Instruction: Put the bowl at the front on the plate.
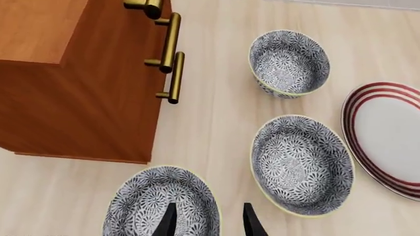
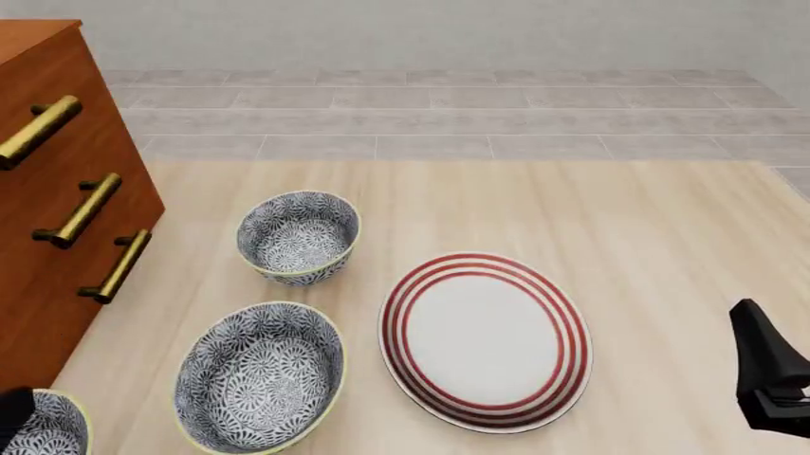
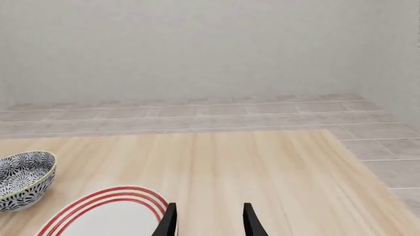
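Bowl: the deep blue-and-white patterned bowl [image 2: 38,428] sits on the worktop at the near left corner, cut off by the edge of the front view; in the left wrist view the bowl [image 1: 161,204] lies right under the tool's tips, upright and empty.
Plate: the white plate [image 2: 487,337] with red rings lies flat on the worktop right of centre, well apart from the near bowl, nothing on it.
Wide bowl: a broader, shallower bowl [image 2: 260,375] of the same pattern rests between the near bowl and the plate, just beside the plate's left rim without touching it.
Far bowl: a second deep patterned bowl [image 2: 299,236] stands farther back, beyond the wide one.
Cabinet: a reddish wooden cabinet [image 2: 51,227] with brass handles stands at the left edge of the worktop, beside the bowls.
Left tool: the left tool [image 1: 208,221] hovers over the near bowl, its two dark fingers spread apart with the bowl's rim showing between them, nothing held; I cannot tell whether a finger touches the rim.
Right tool: the right tool [image 3: 208,221] hangs over the bare worktop to the right of the plate, fingers parted and empty; from the front only a dark part of that arm shows at the near right.
Worktop: pale wood-grain worktop [image 2: 658,246], bare on its right side.
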Motion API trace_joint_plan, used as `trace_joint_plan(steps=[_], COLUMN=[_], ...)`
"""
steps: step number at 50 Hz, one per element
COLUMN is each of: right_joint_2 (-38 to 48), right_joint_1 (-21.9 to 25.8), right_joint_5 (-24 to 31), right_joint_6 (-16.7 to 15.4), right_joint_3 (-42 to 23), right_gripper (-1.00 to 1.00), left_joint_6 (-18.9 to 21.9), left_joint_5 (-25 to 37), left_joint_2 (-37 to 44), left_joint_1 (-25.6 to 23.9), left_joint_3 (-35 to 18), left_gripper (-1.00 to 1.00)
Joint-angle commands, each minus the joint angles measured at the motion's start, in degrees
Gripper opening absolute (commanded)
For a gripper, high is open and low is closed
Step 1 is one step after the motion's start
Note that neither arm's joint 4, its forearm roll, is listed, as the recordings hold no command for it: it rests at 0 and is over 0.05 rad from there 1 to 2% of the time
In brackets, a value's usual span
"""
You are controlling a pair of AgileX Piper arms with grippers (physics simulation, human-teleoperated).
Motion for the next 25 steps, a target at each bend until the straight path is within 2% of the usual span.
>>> trace_joint_plan(steps=[1,25], right_joint_2=[-0.19,-0.91], right_joint_1=[-0.03,-0.42], right_joint_5=[0.0,0.68], right_joint_6=[-0.04,0.16], right_joint_3=[0.17,-0.02], right_gripper=[1.0,1.0], left_joint_6=[-0.69,-3.46], left_joint_5=[-4.78,-10.65], left_joint_2=[1.92,4.67], left_joint_1=[0.92,0.34], left_joint_3=[5.25,14.48], left_gripper=[1.0,1.0])
